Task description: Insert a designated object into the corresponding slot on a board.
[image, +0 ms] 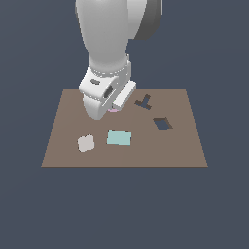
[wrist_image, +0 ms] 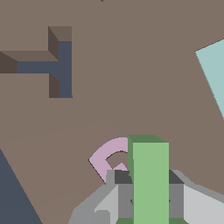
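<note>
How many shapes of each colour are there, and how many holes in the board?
Green T-shaped block: 1
Pink G-shaped piece: 1
Pale teal rectangle: 1
Pale grey square piece: 1
Dark cutouts: 2, T-shaped slot and diamond-shaped hole
Total: 6

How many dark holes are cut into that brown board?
2: a T-shaped cutout beside the arm, and a diamond-shaped hole nearer the exterior view's right. The arm may hide others.

A pale teal rectangle [image: 119, 138] lies flat near the front middle, with a small pale grey-pink square tile [image: 86, 143] just beside it toward the exterior view's left, apart from it. A dark diamond-shaped hole [image: 162, 123] sits toward the exterior view's right. A pink G-shaped piece [wrist_image: 108, 156] lies flat farther back.
</note>
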### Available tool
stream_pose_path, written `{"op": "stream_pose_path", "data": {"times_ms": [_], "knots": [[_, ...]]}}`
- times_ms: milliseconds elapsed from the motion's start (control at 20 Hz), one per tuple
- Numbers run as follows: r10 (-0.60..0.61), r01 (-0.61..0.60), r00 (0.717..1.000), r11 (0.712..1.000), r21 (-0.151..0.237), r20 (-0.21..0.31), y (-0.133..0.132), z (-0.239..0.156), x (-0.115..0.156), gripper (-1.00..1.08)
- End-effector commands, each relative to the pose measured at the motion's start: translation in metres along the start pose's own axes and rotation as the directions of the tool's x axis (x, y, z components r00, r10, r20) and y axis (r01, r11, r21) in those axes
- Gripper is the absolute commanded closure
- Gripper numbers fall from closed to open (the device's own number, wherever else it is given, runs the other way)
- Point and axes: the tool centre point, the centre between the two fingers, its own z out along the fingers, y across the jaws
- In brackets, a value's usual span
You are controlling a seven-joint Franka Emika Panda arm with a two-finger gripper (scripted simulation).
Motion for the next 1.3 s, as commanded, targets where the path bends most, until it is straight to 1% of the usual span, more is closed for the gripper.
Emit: {"op": "stream_pose_path", "data": {"times_ms": [0, 100, 250, 400, 550, 650, 800, 1050, 1250], "knots": [[-0.113, 0.113, 0.994, 0.994, 0.002, -0.001, -0.005, 0.001, 0.007, 1.08], [-0.2, 0.2, 0.98, 0.98, 0.003, -0.001, -0.01, 0.001, 0.012, 1.08], [-0.327, 0.327, 0.945, 0.945, 0.005, -0.003, -0.016, 0.002, 0.02, 1.08], [-0.449, 0.449, 0.893, 0.893, 0.007, -0.005, -0.023, 0.003, 0.028, 1.08], [-0.563, 0.563, 0.826, 0.826, 0.008, -0.007, -0.03, 0.004, 0.036, 1.08], [-0.634, 0.634, 0.773, 0.773, 0.008, -0.009, -0.034, 0.004, 0.041, 1.08], [-0.731, 0.731, 0.683, 0.682, 0.008, -0.012, -0.041, 0.005, 0.048, 1.08], [-0.862, 0.862, 0.507, 0.507, 0.007, -0.016, -0.053, 0.006, 0.06, 1.08], [-0.929, 0.929, 0.37, 0.369, 0.005, -0.02, -0.062, 0.007, 0.069, 1.08]]}}
